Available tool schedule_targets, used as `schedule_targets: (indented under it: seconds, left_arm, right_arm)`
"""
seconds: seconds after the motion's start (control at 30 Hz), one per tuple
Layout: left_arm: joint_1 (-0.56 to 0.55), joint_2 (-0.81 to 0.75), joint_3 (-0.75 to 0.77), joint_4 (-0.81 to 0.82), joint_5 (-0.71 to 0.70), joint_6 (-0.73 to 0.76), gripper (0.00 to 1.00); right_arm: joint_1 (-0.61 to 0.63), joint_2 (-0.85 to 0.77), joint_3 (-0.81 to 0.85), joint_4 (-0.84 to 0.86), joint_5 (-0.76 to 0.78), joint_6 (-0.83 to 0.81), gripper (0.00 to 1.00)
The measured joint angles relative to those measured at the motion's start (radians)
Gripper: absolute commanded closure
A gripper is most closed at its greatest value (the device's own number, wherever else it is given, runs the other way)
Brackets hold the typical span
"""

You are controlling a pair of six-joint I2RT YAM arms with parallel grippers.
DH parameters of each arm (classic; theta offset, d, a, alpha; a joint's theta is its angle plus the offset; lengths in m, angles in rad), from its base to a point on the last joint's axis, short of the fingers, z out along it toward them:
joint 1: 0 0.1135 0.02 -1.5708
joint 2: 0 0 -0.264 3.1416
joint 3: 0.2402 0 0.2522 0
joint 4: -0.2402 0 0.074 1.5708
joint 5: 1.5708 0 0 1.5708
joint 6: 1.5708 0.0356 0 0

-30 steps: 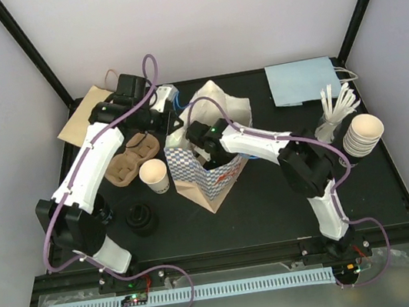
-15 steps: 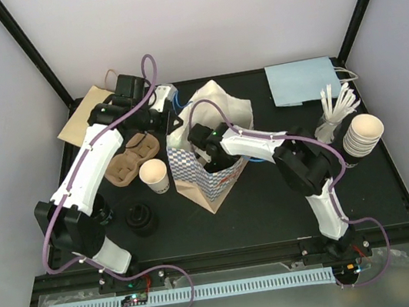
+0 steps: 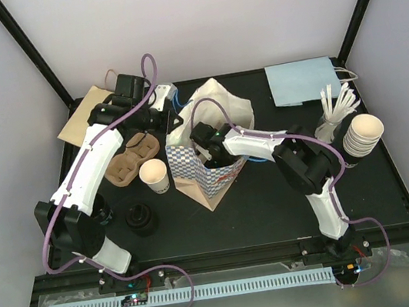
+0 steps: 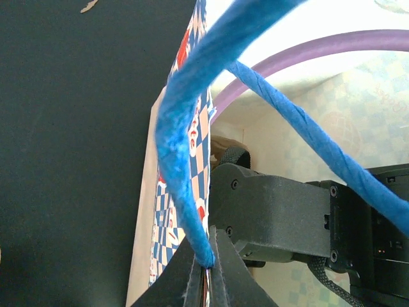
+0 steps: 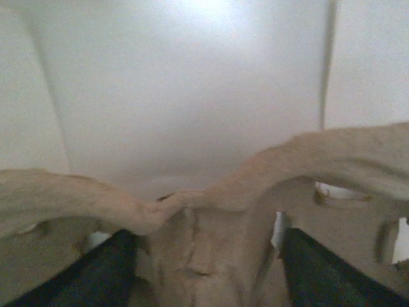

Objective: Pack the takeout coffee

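One moulded brown pulp cup carrier point(image 5: 211, 211) sits low inside the blue-and-white checked paper bag point(image 3: 190, 173), which stands open near the middle of the black table point(image 3: 260, 207). A second pulp carrier point(image 3: 129, 161) lies on the table just left of the bag, with a white paper cup point(image 3: 154, 175) beside it and a stack of black plastic lids point(image 3: 141, 219) nearer the arm bases. The left gripper point(image 4: 206, 272) is pinched together on the bag's blue rope handle point(image 4: 182, 160), holding it up at the bag's far left rim. The right gripper point(image 5: 208, 236) reaches down through the bag's mouth. Its dark fingers point(image 5: 105, 272) stand on either side of the carrier's raised middle ridge, very near it, but I cannot tell whether they press it or stand free.
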Motion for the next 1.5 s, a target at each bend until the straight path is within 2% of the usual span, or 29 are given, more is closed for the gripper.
schedule_targets:
  seconds: [0.1, 0.17, 0.37, 0.67, 1.0, 1.13, 1.3, 1.5]
  left_arm:
    - [0.0, 0.0, 0.0, 0.001, 0.0, -0.001, 0.99]
    - [0.0, 0.0, 0.0, 0.002, 0.0, -0.006, 0.98]
    - [0.0, 0.012, 0.0, 0.003, 0.0, -0.015, 0.98]
    - [0.0, 0.022, 0.0, 0.007, 0.003, -0.03, 0.98]
    - [0.0, 0.055, 0.0, 0.074, 0.016, -0.099, 0.99]
    - [0.0, 0.097, 0.027, 0.105, 0.013, -0.154, 0.99]
    - [0.011, 0.184, 0.119, 0.16, 0.0, -0.235, 0.98]
    - [0.025, 0.287, 0.224, 0.193, -0.031, -0.285, 0.99]
  right_arm:
    - [-0.003, -0.001, -0.012, 0.018, 0.016, 0.003, 0.04]
    - [-0.006, -0.011, -0.018, 0.022, 0.025, 0.008, 0.0]
    - [-0.006, -0.076, -0.022, -0.007, 0.04, 0.011, 0.0]
    - [-0.006, -0.302, 0.008, -0.077, 0.071, 0.027, 0.0]
    - [-0.005, -0.545, 0.2, -0.101, 0.302, 0.097, 0.0]
    - [-0.018, -0.666, 0.204, -0.094, 0.388, 0.138, 0.0]
    - [-0.158, -0.813, 0.155, -0.103, 0.421, 0.216, 0.04]
    - [-0.333, -0.954, -0.008, -0.138, 0.412, 0.294, 0.04]
